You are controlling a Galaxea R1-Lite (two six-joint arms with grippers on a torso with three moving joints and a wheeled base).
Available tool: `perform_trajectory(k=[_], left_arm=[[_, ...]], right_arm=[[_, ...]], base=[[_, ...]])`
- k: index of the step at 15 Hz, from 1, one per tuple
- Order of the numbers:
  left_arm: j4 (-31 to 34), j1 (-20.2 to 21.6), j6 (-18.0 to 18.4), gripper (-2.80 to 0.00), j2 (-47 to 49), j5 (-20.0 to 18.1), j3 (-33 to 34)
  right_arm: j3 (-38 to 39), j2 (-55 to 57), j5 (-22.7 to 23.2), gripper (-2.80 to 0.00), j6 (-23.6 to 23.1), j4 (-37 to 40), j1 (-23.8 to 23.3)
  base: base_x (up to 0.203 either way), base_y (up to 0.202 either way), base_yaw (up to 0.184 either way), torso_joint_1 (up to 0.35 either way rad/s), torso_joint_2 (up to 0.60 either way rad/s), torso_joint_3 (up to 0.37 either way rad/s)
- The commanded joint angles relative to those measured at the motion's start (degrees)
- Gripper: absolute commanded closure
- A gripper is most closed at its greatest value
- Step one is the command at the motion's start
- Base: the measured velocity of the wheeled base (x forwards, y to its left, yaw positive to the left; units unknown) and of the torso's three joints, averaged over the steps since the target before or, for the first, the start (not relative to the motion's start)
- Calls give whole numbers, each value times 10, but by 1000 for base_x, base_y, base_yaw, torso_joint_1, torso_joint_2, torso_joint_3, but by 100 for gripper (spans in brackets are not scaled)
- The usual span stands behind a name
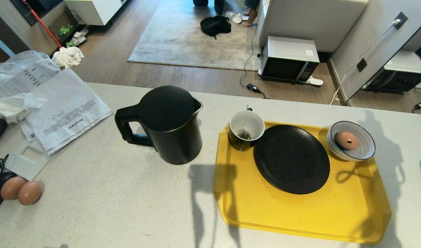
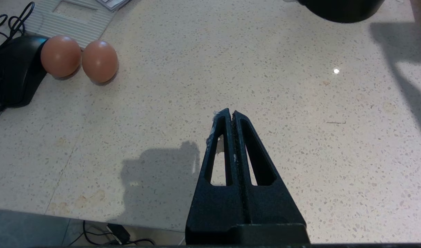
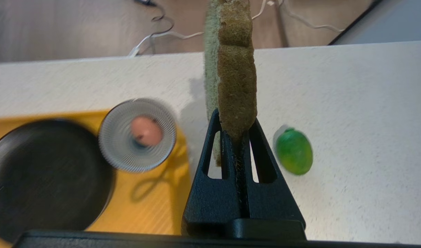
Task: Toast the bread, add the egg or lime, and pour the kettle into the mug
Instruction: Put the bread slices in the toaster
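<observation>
Fingers of the right gripper [image 3: 238, 132] pinch the bread [image 3: 236, 69] edge-on above the counter [image 3: 351, 103]; left gripper's [image 2: 232, 113] fingers pressed together.

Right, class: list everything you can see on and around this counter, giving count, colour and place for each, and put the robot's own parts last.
kettle: one, matte black, counter left of the tray
tray: one, yellow, on the counter
mug: one, black outside and white inside, tray's far left corner
plate: one, black, middle of the tray
bowl: one, striped blue-white, tray's far right corner, an egg inside
loose eggs: two, brown, counter's left edge
lime: one, green, counter right of the tray
papers: several, white, counter's far left
microwave: one, white, on the floor
bread: one slice, green-brown, held on edge
right gripper: shut on the bread
left gripper: shut, empty, above bare counter
</observation>
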Motion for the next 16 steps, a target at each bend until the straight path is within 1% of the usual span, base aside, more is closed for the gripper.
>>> perform_trajectory(k=[1, 3, 6, 7, 8, 9, 14, 15, 16], left_arm=[[-1, 0, 0, 0, 0, 1, 0], [-1, 0, 0, 0, 0, 0, 0], [-1, 0, 0, 0, 0, 0, 0], [-1, 0, 0, 0, 0, 0, 0], [-1, 0, 0, 0, 0, 0, 0], [0, 0, 0, 0, 0, 0, 0], [0, 0, 0, 0, 0, 0, 0], [-1, 0, 0, 0, 0, 0, 0], [-1, 0, 0, 0, 0, 0, 0]], right_arm=[[-44, -36, 21, 0, -7, 94, 5], [-48, -68, 53, 0, -40, 120, 7], [-16, -99, 71, 0, -74, 126, 7], [-10, -112, 73, 0, -82, 140, 7], [-9, -121, 74, 0, -88, 168, 7], [-11, -120, 73, 0, -90, 177, 7], [-14, -115, 64, 0, -107, 185, 16], [-18, -115, 60, 0, -108, 199, 17], [-27, -115, 44, 0, -108, 211, 18]], base=[[0, 0, 0, 0, 0, 0], [0, 0, 0, 0, 0, 0], [0, 0, 0, 0, 0, 0], [0, 0, 0, 0, 0, 0], [0, 0, 0, 0, 0, 0], [0, 0, 0, 0, 0, 0], [0, 0, 0, 0, 0, 0], [0, 0, 0, 0, 0, 0], [0, 0, 0, 0, 0, 0]])
